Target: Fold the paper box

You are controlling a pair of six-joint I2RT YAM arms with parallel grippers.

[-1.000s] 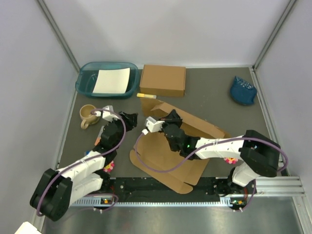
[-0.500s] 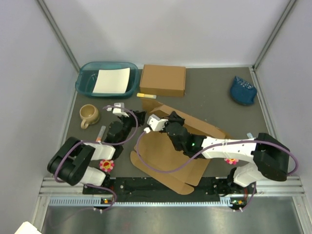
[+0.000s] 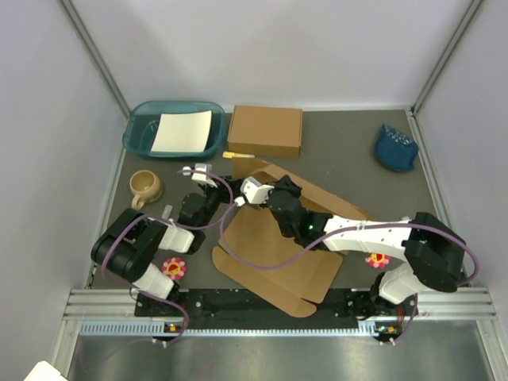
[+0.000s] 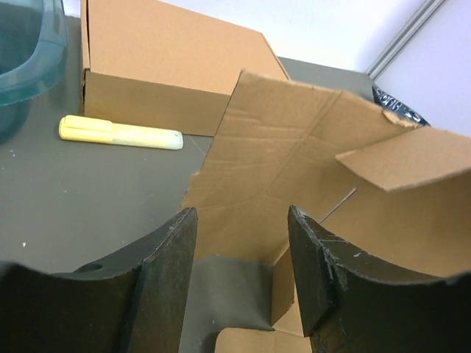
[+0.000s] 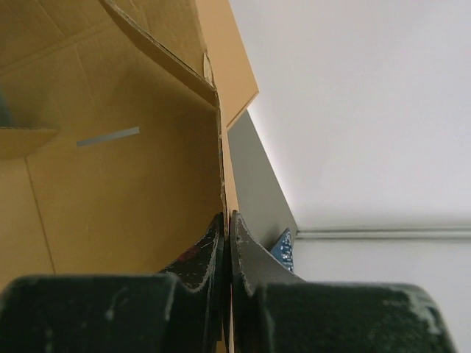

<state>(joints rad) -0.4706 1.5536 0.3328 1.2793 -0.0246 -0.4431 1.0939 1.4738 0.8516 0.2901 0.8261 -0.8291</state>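
Note:
The paper box [image 3: 274, 254] is a brown die-cut cardboard sheet lying mostly flat mid-table, with its far wall and a corner flap [image 4: 294, 158] raised. My right gripper [image 3: 279, 187] is shut on the upper edge of that raised wall; in the right wrist view the cardboard edge [image 5: 222, 169] runs straight into the closed right gripper [image 5: 227, 220]. My left gripper [image 3: 218, 193] hovers just left of the raised flap. In its own view the left gripper [image 4: 241, 254] is open, with only table and a cardboard edge between the fingers [image 4: 165, 272].
A closed brown box [image 3: 266, 131] stands at the back, with a yellow marker [image 3: 238, 156] in front of it. The teal tray [image 3: 135, 131] holding white paper [image 3: 182, 131] is back left, a mug [image 3: 145, 186] at left, a blue cloth [image 3: 395, 147] back right.
The left arm has folded in and carried its open gripper right and farther back, up to the raised flap. The right gripper, still pinching, stayed almost in place.

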